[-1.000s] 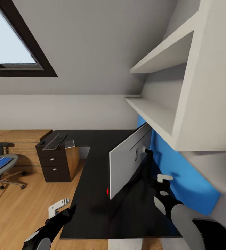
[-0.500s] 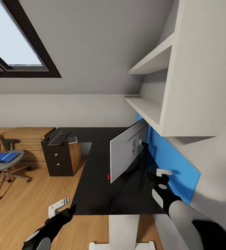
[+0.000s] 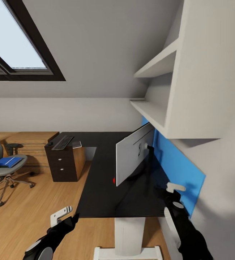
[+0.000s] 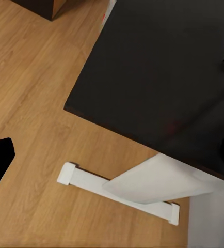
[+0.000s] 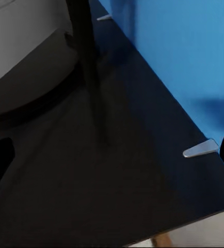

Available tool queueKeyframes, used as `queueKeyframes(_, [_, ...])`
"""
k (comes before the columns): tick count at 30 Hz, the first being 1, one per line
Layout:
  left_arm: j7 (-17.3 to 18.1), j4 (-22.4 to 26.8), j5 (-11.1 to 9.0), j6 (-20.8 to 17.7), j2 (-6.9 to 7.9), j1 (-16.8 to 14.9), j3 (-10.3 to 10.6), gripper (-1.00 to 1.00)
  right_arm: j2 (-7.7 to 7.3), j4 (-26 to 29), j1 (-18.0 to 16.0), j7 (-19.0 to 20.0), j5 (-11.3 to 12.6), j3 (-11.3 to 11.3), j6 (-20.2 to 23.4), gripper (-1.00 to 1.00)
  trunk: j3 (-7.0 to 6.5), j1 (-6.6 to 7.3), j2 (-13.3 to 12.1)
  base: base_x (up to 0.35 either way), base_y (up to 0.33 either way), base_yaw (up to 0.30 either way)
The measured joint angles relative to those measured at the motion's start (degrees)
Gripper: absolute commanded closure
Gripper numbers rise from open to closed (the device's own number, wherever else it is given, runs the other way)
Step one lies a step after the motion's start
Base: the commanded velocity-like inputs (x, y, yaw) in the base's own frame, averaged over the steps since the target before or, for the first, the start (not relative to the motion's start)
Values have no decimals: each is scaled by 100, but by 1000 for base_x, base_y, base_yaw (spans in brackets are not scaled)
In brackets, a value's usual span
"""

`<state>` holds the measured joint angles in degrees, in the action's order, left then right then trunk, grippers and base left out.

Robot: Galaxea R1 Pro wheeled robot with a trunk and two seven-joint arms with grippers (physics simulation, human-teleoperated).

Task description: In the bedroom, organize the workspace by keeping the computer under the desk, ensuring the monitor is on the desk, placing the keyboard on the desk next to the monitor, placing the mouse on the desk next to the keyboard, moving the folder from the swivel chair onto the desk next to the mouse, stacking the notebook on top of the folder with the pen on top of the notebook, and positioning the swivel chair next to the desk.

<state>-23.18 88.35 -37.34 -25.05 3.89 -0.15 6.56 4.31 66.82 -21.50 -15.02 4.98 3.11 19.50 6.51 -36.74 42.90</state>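
The monitor [image 3: 132, 157] stands on the black desk [image 3: 99, 187], seen from behind; its dark stand [image 5: 89, 67] shows in the right wrist view. A keyboard [image 3: 62, 142] lies on top of the dark drawer cabinet [image 3: 65, 168] at the desk's far left end. A blue folder [image 3: 3, 161] rests on the grey swivel chair [image 3: 1, 169] at the left. A small red thing [image 3: 114, 180] shows beside the monitor's lower edge. My right gripper [image 3: 175, 189] hovers open over the desk's near right corner. My left gripper [image 3: 61, 215] hangs open over the floor, left of the desk.
A blue back panel [image 3: 171, 162] runs along the desk's right side under white wall shelves [image 3: 150, 108]. The desk's white leg and foot [image 3: 126, 234] stand near me on the wooden floor [image 3: 34, 209]. A sloped ceiling with a skylight [image 3: 16, 47] is above.
The camera has pulled back from the desk, so the desk's front edge and white leg now show. My right gripper has drawn back from the monitor to the desk's near corner.
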Motion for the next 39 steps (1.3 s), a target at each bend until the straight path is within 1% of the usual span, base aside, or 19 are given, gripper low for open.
queueKeyframes(3, [0,-5,-2,1,0,0,0,-100,21,71,120,2,-9,-168,105,-100,0,0,0,51,239,0])
queueKeyframes(6, [4,-8,-2,1,0,0,0,-100,31,20,182,12,-22,-352,103,-100,0,0,0,63,286,0])
queueKeyframes(7, [7,-10,-3,1,0,0,0,-100,30,-19,219,16,-32,-505,-68,-100,0,0,1,71,312,0])
queueKeyframes(8, [7,-10,-3,1,0,0,0,-100,31,-30,230,12,-38,-550,-192,-100,0,0,0,71,314,0])
queueKeyframes(14, [3,-11,-3,1,0,0,0,-100,44,-44,258,-28,-76,-628,-642,-100,0,0,0,73,320,0])
queueKeyframes(16, [2,-11,-3,1,0,0,0,-100,49,-45,264,-85,-112,-654,-709,-100,0,0,1,73,323,0])
queueKeyframes(18, [2,-11,-3,1,0,0,0,-100,54,-46,267,-171,-161,-719,-762,-100,0,0,0,73,323,0])
queueKeyframes(20, [1,-11,-3,1,-2,0,2,-100,55,-46,272,-284,-210,-836,-811,-100,0,0,0,73,323,0])
queueKeyframes(21, [1,-11,-3,1,-4,0,4,-100,53,-46,276,-415,-248,-987,-864,-100,0,0,0,73,323,0])
queueKeyframes(22, [1,-11,-3,1,-5,0,5,-100,52,-48,277,-494,-262,-1070,-895,-100,0,0,1,74,324,0])
queueKeyframes(27, [0,-11,-3,1,-8,0,8,-100,47,-57,282,-970,-303,-1378,-1124,-100,0,1,0,124,308,0])
queueKeyframes(28, [0,-11,-3,2,-8,0,8,-100,47,-66,287,-1177,-316,-1465,-1256,-100,0,2,1,204,266,0])
queueKeyframes(29, [0,-11,-3,2,-8,0,8,-100,47,-71,290,-1288,-323,-1513,-1333,-100,0,2,1,237,241,0])
queueKeyframes(30, [0,-11,-3,4,-8,0,9,-100,46,-79,294,-1504,-347,-1620,-1493,-100,0,2,1,250,230,0])
queueKeyframes(32, [0,-11,-3,3,-8,0,9,-100,44,-88,296,-1729,-372,-1750,-1649,-100,0,2,1,271,202,0])
queueKeyframes(33, [0,-12,-3,5,-8,0,11,-100,40,-91,298,-1938,-392,-1871,-1784,-100,0,2,1,289,162,0])
queueKeyframes(35, [0,-12,-3,7,-8,0,30,-100,35,-95,299,-2137,-405,-1976,-1904,-100,0,2,2,298,110,0])
queueKeyframes(37, [1,-25,-10,7,-7,0,122,-100,30,-118,300,-2479,-420,-2112,-2084,-100,0,1,2,158,36,0])
queueKeyframes(39, [1,-65,-9,9,-6,0,158,-100,28,-146,301,-2581,-427,-2146,-2132,-100,0,0,1,89,20,0])
